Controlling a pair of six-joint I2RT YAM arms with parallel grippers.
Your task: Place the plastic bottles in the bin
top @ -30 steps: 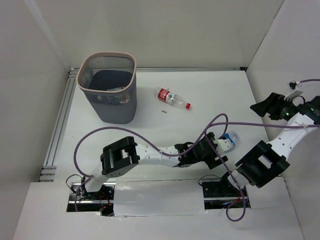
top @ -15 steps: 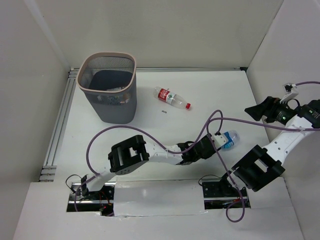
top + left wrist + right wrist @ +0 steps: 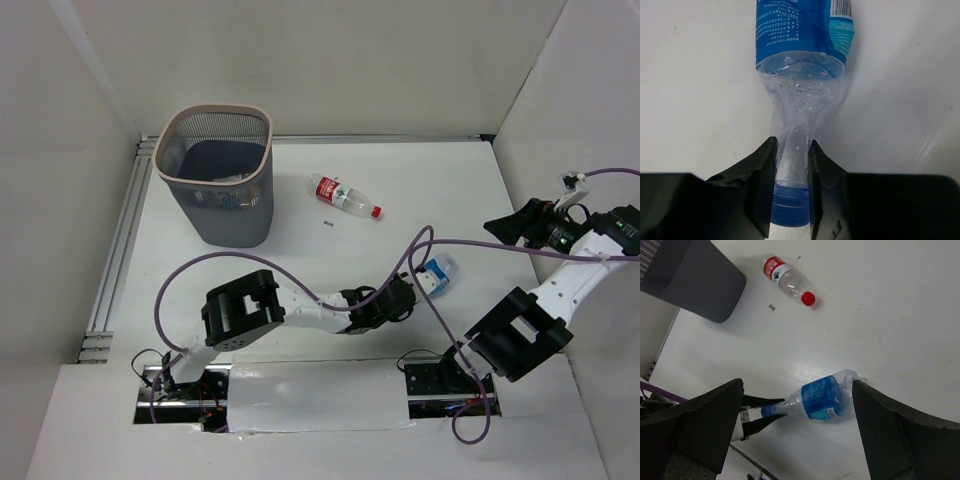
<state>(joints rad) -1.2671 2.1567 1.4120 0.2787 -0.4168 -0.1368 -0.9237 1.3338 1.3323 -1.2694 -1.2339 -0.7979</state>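
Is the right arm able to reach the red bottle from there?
Probably yes: the right tool is open and empty, and only bare table lies between it and the red bottle.

light: bright, even, diffuse | shadows: faint, soft-edged beside blue-label bottle [image 3: 800, 30] | focus: overhead view sharp; near fingers [image 3: 705, 425] in right wrist view slightly blurred

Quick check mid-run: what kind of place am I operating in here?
Probably a lab test cell, not a home: plain white panel walls box in a white table, with an aluminium rail along its left edge and loose purple cables.
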